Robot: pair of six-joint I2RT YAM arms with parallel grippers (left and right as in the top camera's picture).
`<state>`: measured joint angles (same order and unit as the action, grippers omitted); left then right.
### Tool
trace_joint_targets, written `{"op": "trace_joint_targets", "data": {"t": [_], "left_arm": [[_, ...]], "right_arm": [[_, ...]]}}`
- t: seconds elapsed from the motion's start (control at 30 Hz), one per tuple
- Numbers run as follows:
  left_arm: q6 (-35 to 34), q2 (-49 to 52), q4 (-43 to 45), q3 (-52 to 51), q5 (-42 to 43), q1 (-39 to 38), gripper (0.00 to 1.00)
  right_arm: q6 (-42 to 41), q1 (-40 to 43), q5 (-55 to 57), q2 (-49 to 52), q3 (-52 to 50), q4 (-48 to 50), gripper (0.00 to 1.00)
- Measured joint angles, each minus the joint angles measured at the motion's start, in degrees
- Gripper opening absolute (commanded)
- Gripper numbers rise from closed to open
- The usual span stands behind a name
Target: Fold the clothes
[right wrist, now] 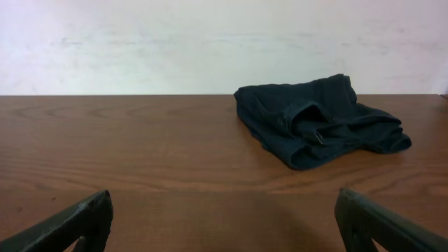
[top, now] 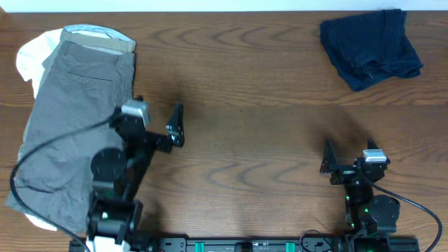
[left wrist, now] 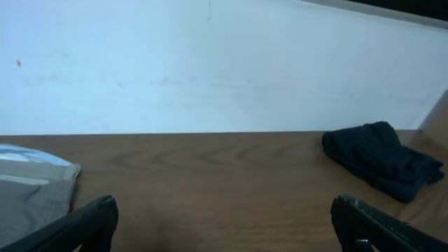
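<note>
The wooden table (top: 266, 84) took up nearly everything I could see, its brown grain running side to side under a pale wall (left wrist: 210, 63) at the far edge. On the left side lay the grey shorts (top: 70, 112), spread out flat and reaching from the far edge almost to the near one, a slit pocket showing on the upper part. They rested on top of a white garment (top: 29, 57), which peeked out round their far left corner and again at the near left edge.

The dark navy shorts (top: 369, 47) sat in the far right corner of the table, bunched into a loose, wrinkled heap rather than laid flat, with a fold of the waistband turned up toward the front. Nothing touched them, and bare wood lay all around.

The left arm (top: 115, 175) rose from the near edge and leaned over the right border of the grey shorts, a black cable (top: 42, 150) looping across the grey cloth beside it. The right arm (top: 367, 203) stood low at the near right, well short of the navy heap.

The left gripper (left wrist: 224, 213) was spread wide, grasping nothing, with only bare table between its fingers (left wrist: 98, 218). The right gripper (right wrist: 224, 206) was likewise released and empty, its fingers (right wrist: 91, 213) far apart, facing the navy shorts across open wood.
</note>
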<state>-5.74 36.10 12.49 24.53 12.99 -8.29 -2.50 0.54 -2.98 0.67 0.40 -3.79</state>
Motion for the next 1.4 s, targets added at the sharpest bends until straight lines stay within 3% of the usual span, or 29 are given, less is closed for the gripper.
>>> {"op": "trace_joint_targets", "data": {"t": [0.3, 0.7, 1.27, 1.4], "left_arm": [[5.4, -12.4, 0.2, -9.3, -1.1, 0.0, 0.98], [7.0, -28.0, 0.2, -20.3, -1.4, 4.5, 0.98], [7.8, -35.4, 0.0, -24.2, -1.4, 7.1, 0.98], [8.6, -35.5, -4.1, -24.2, -1.7, 7.1, 0.98]], "right_arm": [[0.0, 0.0, 0.0, 0.0, 0.0, 0.0, 0.99], [0.0, 0.0, 0.0, 0.0, 0.0, 0.0, 0.99], [0.0, 0.0, 0.0, 0.0, 0.0, 0.0, 0.99], [0.0, 0.0, 0.0, 0.0, 0.0, 0.0, 0.99]]}}
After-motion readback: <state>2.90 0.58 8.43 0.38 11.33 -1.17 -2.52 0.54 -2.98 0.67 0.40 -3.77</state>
